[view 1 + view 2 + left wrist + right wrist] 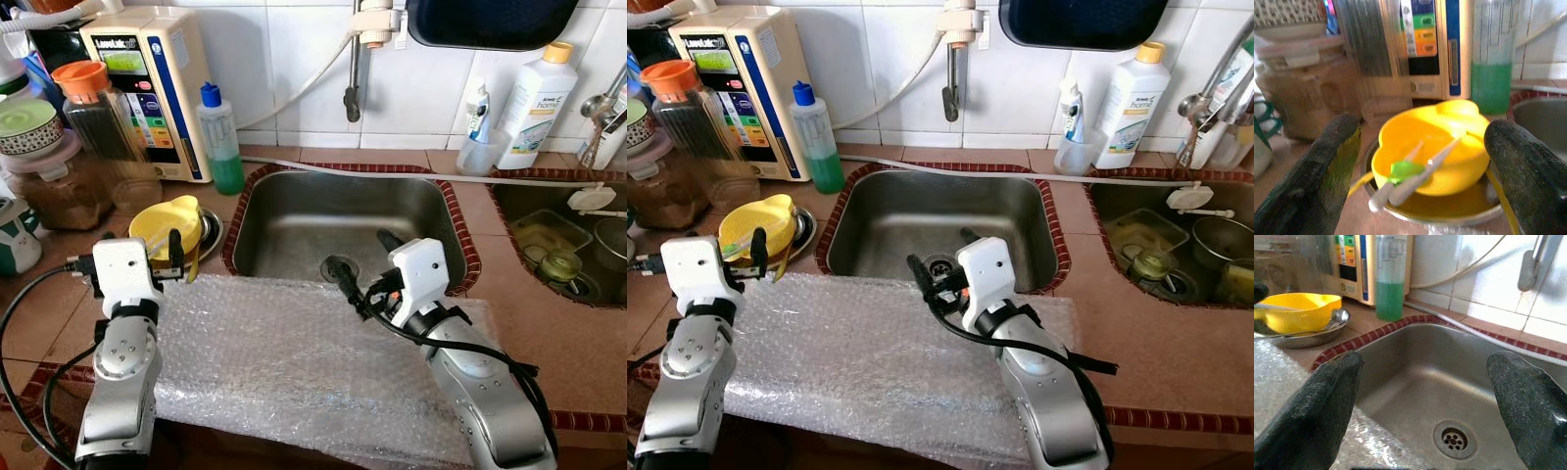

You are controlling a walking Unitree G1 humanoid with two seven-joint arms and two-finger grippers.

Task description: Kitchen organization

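A sheet of bubble wrap point(294, 362) is spread over the counter's front edge, its far edge reaching the sink point(294, 211) rim. The left gripper point(1420, 166) is held over the wrap's left far corner, its fingers point(1317, 171) spread apart with nothing between them, pointed at a yellow bowl point(165, 227). The bowl is set in a steel dish point(209, 233) just left of the sink, and a pale utensil with a green tip point(1405, 171) is laid across it. Behind it, a green bottle point(221, 142), a white appliance point(157, 83) and several jars point(93, 117) are crowded against the tiled wall, so little free counter is left on that side.

The right gripper point(364, 262) is held over the sink's near rim, at the wrap's far edge, its fingers point(1317, 401) also parted and empty. The basin below it is bare down to the drain point(1453, 439), and a tap point(353, 69) is hung above its back wall. A hose point(411, 174) is run along the counter behind the sink. To the right, a white bottle point(534, 103) is stood by the wall and a second sink point(563, 250) is seen holding dishes.
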